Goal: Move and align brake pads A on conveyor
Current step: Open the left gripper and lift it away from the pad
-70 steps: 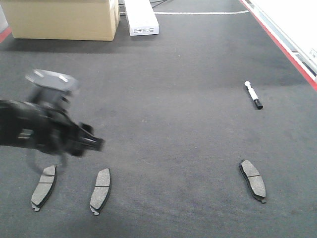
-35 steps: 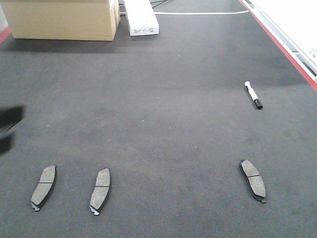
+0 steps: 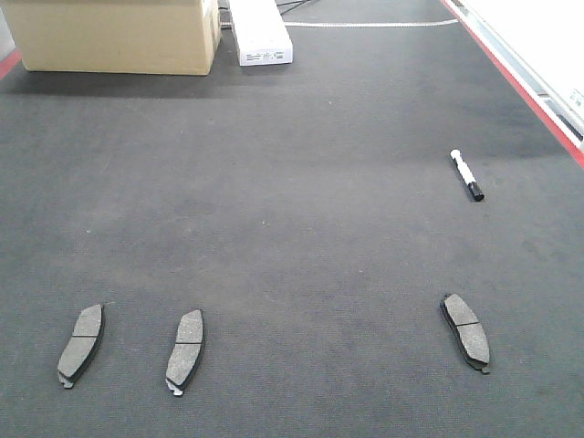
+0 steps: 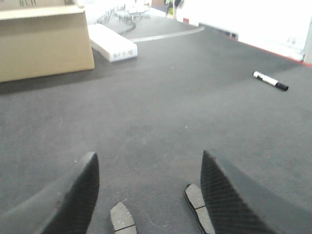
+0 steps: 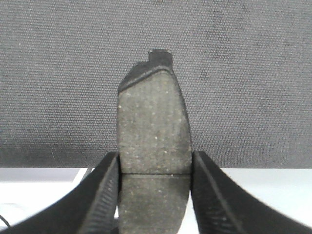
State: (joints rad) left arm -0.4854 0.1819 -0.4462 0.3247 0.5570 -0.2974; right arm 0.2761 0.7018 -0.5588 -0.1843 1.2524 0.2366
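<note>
Four brake pads [image 3: 81, 343] [image 3: 185, 351] [image 3: 466, 330] [image 5: 153, 141] — one marker pen [image 3: 466, 174] — two boxes [image 3: 114, 34] [image 3: 260, 32].

Setting: industrial workshop or test line, shown by a wide charcoal conveyor [image 3: 301, 228] with red edge strips, loose brake pads [image 3: 185, 350] on it, a cardboard carton [image 3: 114, 35], a white box [image 3: 260, 35] and a marker pen [image 3: 466, 174].
</note>
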